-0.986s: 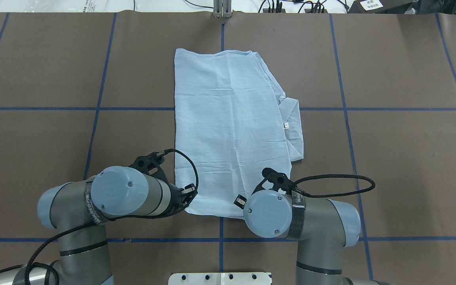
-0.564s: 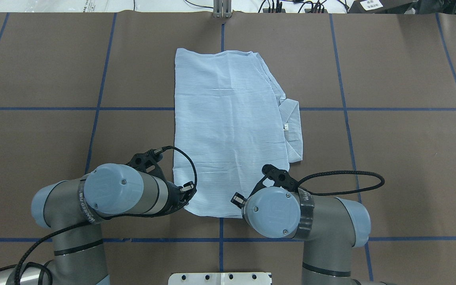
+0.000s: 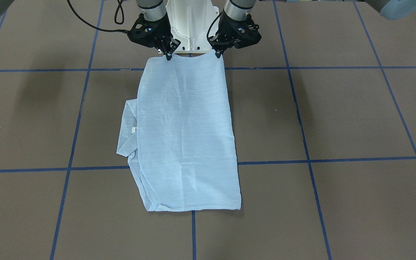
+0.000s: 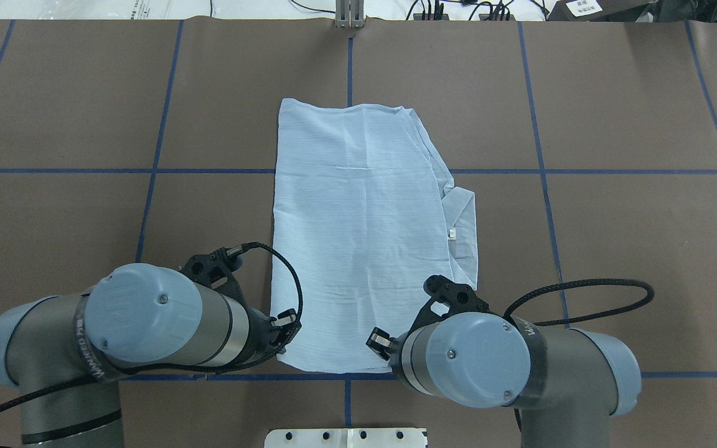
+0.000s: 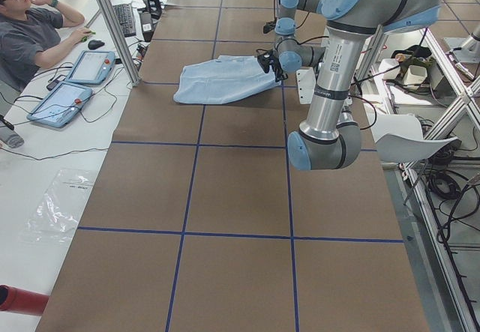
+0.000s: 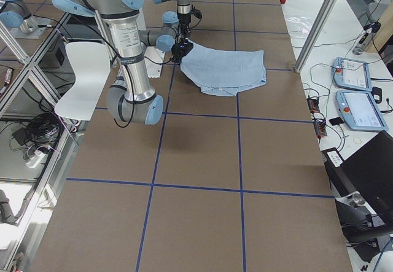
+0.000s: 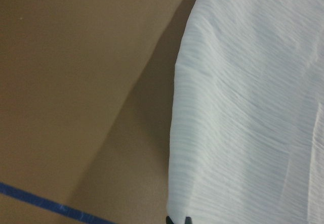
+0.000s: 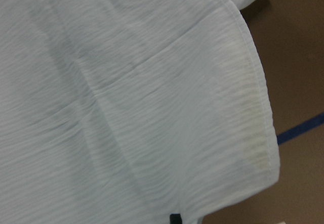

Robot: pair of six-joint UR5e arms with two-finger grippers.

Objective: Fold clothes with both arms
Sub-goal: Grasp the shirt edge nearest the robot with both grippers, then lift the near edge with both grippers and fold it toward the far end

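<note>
The pale blue striped shirt point(image 4: 365, 218) lies folded into a long rectangle on the brown table, its collar part sticking out at the right side point(image 4: 463, 218). It also shows in the front-facing view point(image 3: 186, 137). My left gripper point(image 3: 218, 54) is shut on the near left corner of the shirt's edge. My right gripper point(image 3: 167, 56) is shut on the near right corner. Both corners are held well off the table close to the pedestal. In the overhead view the wrists hide the fingertips. The wrist views show the cloth point(image 7: 248, 107) point(image 8: 126, 107) close up.
The white pedestal base point(image 3: 190, 21) stands just behind the grippers. Blue tape lines point(image 4: 346, 376) cross the table. An operator point(image 5: 30, 32) sits with teach pendants point(image 5: 75, 85) at the far side. A white chair point(image 6: 83, 78) stands behind the robot.
Both arms have drawn back toward the pedestal. The whole shirt has slid toward the robot with them. Both grippers keep their hold.
</note>
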